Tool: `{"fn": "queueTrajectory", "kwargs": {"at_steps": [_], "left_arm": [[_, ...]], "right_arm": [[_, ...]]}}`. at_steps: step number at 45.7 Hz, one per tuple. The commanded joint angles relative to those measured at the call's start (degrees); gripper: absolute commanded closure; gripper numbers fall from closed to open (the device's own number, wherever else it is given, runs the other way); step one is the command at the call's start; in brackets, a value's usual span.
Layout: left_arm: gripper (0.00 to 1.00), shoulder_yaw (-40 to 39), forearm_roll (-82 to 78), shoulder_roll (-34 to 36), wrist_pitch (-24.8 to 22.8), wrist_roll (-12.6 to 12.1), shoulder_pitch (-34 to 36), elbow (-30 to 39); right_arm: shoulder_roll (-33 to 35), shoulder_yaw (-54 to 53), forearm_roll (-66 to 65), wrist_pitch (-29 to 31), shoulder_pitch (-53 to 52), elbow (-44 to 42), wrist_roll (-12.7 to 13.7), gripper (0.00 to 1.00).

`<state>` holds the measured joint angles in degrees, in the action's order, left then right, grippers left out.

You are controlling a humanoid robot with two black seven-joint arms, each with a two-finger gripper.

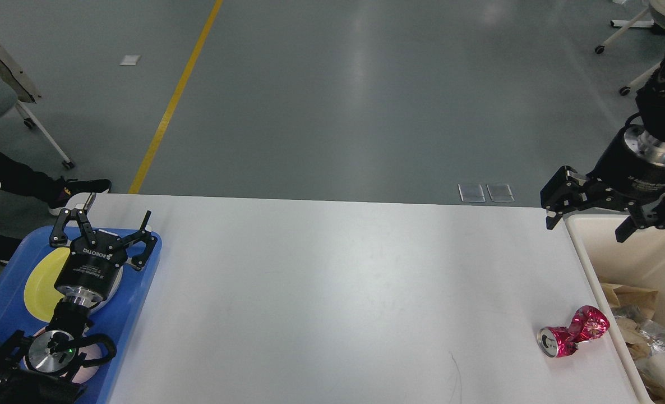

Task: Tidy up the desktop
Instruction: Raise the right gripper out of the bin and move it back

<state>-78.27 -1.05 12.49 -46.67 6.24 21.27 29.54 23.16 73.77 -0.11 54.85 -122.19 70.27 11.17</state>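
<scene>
The white desktop [332,292] fills the lower part of the head view. A crushed pink can [572,332] lies on it near the right edge. My left gripper [116,213] hovers open over the blue tray [136,292] at the left, nothing between its fingers. High at the right, my right gripper [587,231] hangs open and empty, its fingers pointing down over the far corner of the beige bin [618,247] and the table's right edge, well above and behind the can.
The blue tray holds a yellow plate [38,278] under my left arm. Crumpled paper and wrappers [641,325] lie in the beige bin. Beyond the table are grey floor, a yellow line [170,106], chair legs and a person's shoe [77,188].
</scene>
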Motion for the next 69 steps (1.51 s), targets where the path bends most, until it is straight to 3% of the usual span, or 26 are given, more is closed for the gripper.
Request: {"fn": "queueTrajectory", "kwargs": {"at_steps": [1,5,13,25,33,43,57,64,69], "left_arm": [[0.03,0.0,0.0,0.0,0.0,0.1,0.0,0.0],[0.03,0.0,0.0,0.1,0.0,0.1,0.0,0.0],[0.03,0.0,0.0,0.1,0.0,0.0,0.0,0.0],[0.03,0.0,0.0,0.1,0.0,0.0,0.0,0.0],[0.03,0.1,0.0,0.1,0.0,0.0,0.0,0.0],[0.03,0.0,0.0,0.0,0.0,0.0,0.0,0.0],[0.03,0.1,0.0,0.0,0.0,0.0,0.0,0.0],[0.03,0.0,0.0,0.0,0.0,0.0,0.0,0.0],[0.03,0.0,0.0,0.0,0.0,0.0,0.0,0.0]], "right_arm": [[-4.0,-0.2,0.4,0.1,-10.9,11.4,-0.1,0.0],[-7.7,-0.3,1.6,0.0,-17.0,16.8,-0.2,0.0],[-7.9,-0.9,6.0,0.1,-24.3,22.9,-0.5,0.0],[-7.2,2.2,6.8,-2.3,-25.2,23.2,-0.5,0.0],[-7.3,5.9,9.3,-10.8,-26.5,23.3,-0.4,0.0],[-5.9,6.6,9.3,-11.2,-25.4,23.2,-0.4,0.0],[2.3,9.9,10.0,-12.2,-11.2,16.5,-0.1,0.0],[9.4,8.4,10.0,-12.3,3.7,6.8,-0.2,0.01],[10.8,2.4,9.8,-13.9,16.5,-1.6,-0.2,0.01]]}}
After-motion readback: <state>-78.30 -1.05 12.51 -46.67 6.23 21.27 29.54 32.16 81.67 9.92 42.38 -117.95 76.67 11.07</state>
